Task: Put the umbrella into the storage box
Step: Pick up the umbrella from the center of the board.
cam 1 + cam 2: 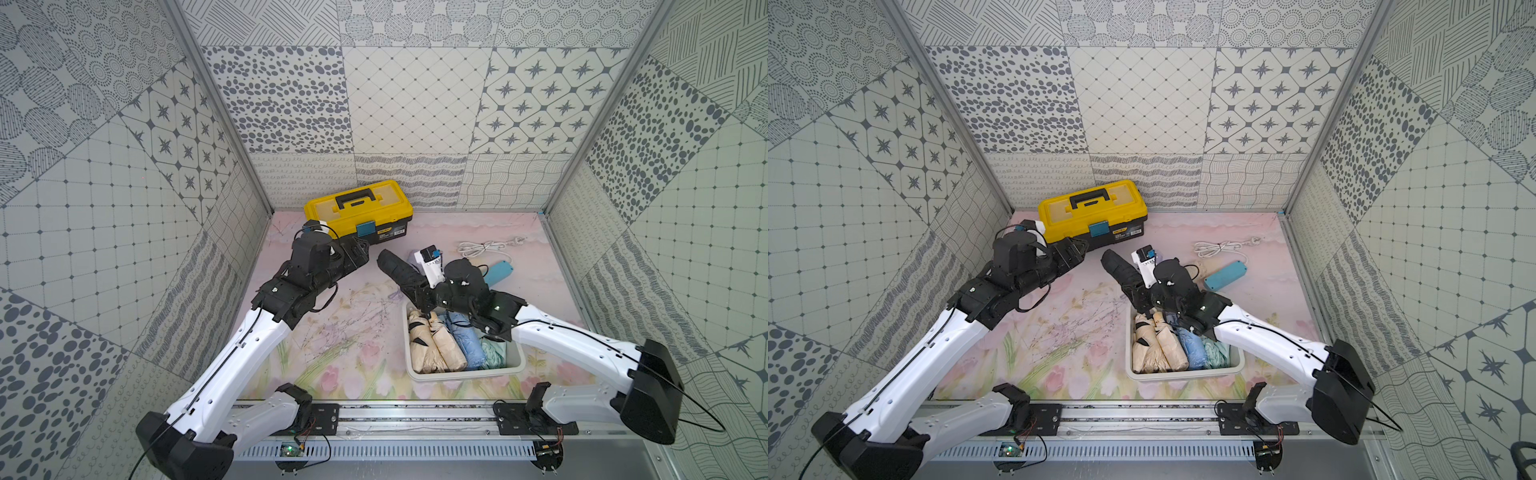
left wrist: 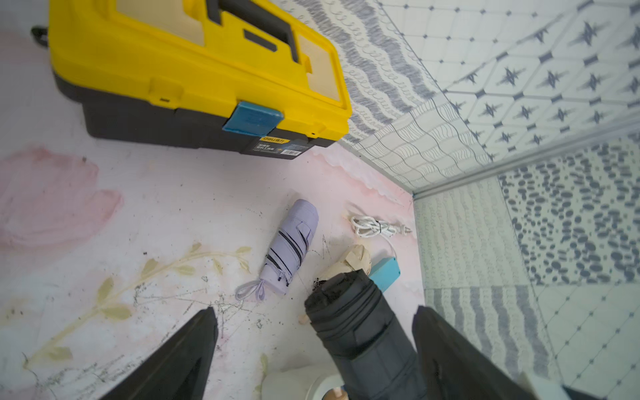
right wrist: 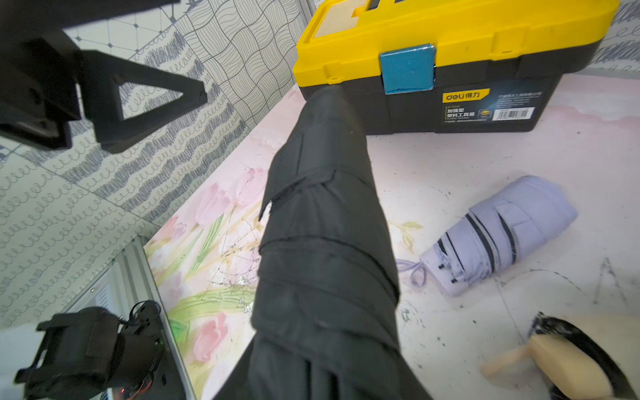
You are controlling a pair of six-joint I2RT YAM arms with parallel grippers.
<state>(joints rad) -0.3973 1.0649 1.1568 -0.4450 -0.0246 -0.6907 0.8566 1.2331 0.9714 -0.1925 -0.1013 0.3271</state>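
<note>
A black folded umbrella hangs tilted above the table, just beyond the far end of the white storage box. My right gripper is shut on its near end. In the right wrist view the umbrella covers the gripper and hides its fingers. My left gripper stands open beside the umbrella's far end, a small gap apart. In the left wrist view the umbrella shows between the spread fingers of that gripper.
A yellow-and-black toolbox sits at the back wall. A lilac umbrella and a beige one lie on the table by a blue power strip and white cable. Several folded umbrellas fill the storage box.
</note>
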